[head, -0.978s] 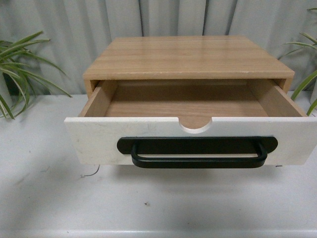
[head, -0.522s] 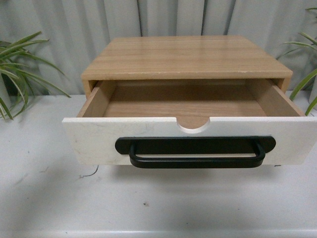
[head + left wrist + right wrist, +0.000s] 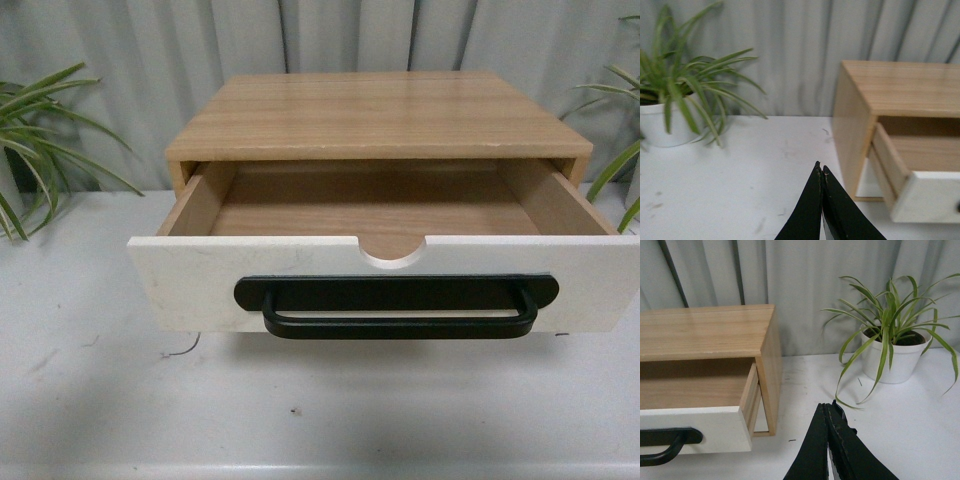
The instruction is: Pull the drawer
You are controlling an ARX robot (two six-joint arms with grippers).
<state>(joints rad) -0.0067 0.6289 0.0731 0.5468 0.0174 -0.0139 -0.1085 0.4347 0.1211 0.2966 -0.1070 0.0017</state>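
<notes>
The drawer (image 3: 385,285) stands well out of its wooden cabinet (image 3: 375,115), its white front toward the robot and its empty wooden bed open to view. The black bar handle (image 3: 397,305) runs lengthwise across that front, just below the semicircular notch (image 3: 391,253), so its long axis lies side to side and any further pull goes straight away from the cabinet.

Neither arm shows in the front view. The left gripper (image 3: 821,172) hangs beside the cabinet's left flank, over the counter (image 3: 740,170), jaws pressed together and holding nothing; the drawer front lies off to its right and a little ahead. The right gripper (image 3: 829,410) mirrors it off the cabinet's right flank, jaws likewise closed and empty, with the handle's end off to its left. A potted plant (image 3: 890,347) stands beyond it, and another (image 3: 670,107) beyond the left gripper.

The right seems the nearer, though the wrist views make this hard to judge. The pull looks largely done already
</notes>
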